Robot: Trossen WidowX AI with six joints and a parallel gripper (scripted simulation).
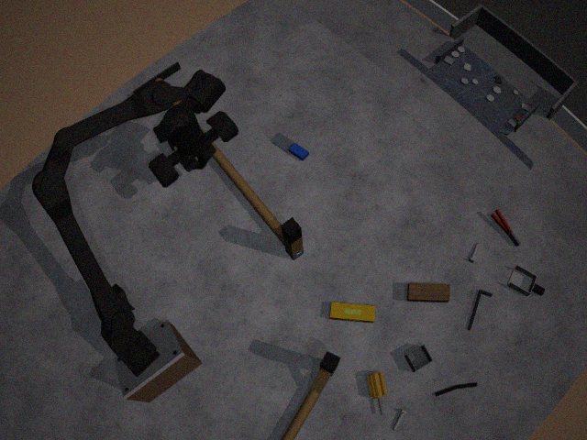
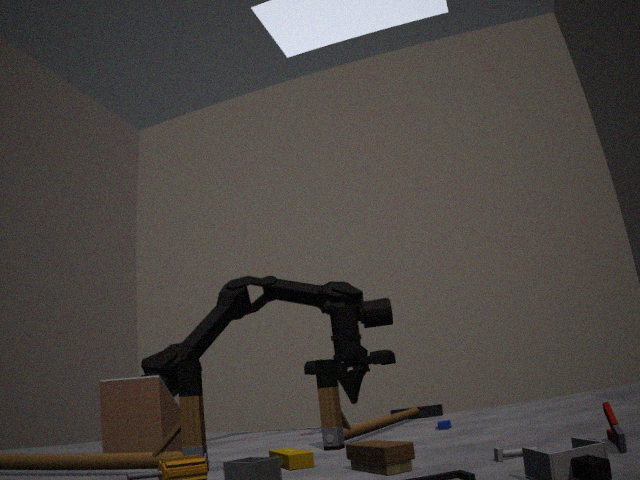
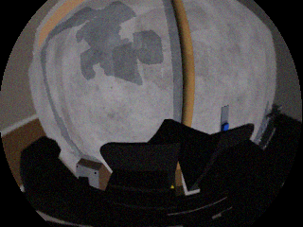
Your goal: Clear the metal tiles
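Observation:
The long scraper (image 1: 246, 189) (image 2: 379, 421) (image 3: 185, 57) lies on the table, a wooden handle with a dark blade (image 1: 163, 73) (image 2: 421, 410) at its far end. My gripper (image 1: 189, 151) (image 2: 354, 397) (image 3: 167, 123) is shut and holds nothing. It points down and hangs a little above the handle, near the blade end. The steel bench plate (image 1: 502, 114) lies far off at the top right, with several pale metal tiles (image 1: 491, 97) scattered on it. The catch box (image 1: 521, 45) stands at its far end.
An upright wooden post with a black cap (image 1: 293, 238) (image 2: 329, 408) stands at the handle's near end. A blue block (image 1: 298, 150), a yellow block (image 1: 352, 311), a brown block (image 1: 428, 291), a second long-handled tool (image 1: 310, 398), red pliers (image 1: 504, 225) and small hardware lie about.

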